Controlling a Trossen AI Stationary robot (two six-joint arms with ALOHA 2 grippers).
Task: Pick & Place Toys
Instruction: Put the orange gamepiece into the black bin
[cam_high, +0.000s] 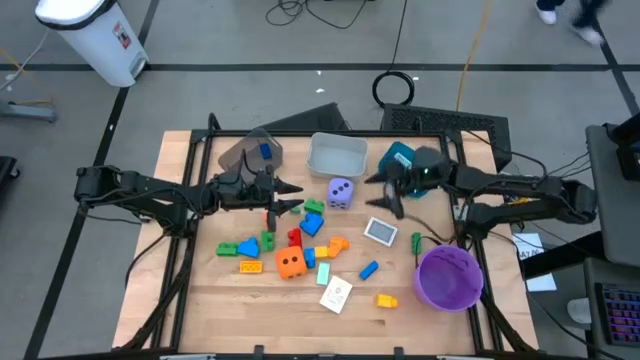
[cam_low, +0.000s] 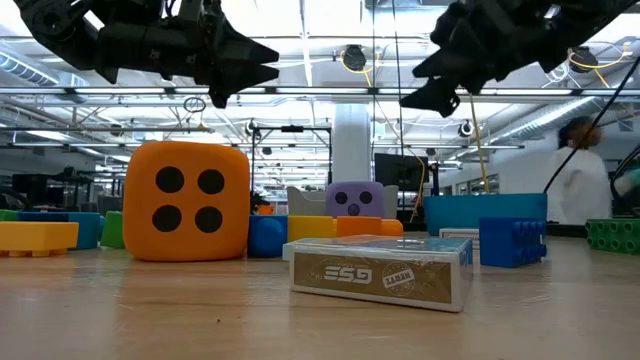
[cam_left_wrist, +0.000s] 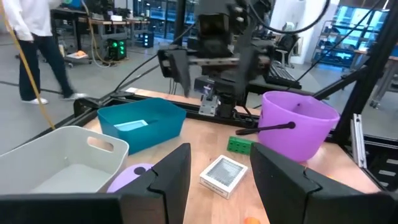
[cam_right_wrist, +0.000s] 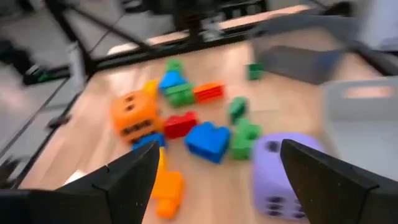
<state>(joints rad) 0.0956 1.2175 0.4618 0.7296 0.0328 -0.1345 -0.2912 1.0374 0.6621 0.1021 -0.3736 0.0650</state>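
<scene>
Boxed card deck (cam_low: 380, 271), gold-brown face.

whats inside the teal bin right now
The left wrist view shows one pale blue-white card lying on the floor of the teal bin. From above, the right gripper covers part of the bin, so nothing more can be confirmed.
</scene>
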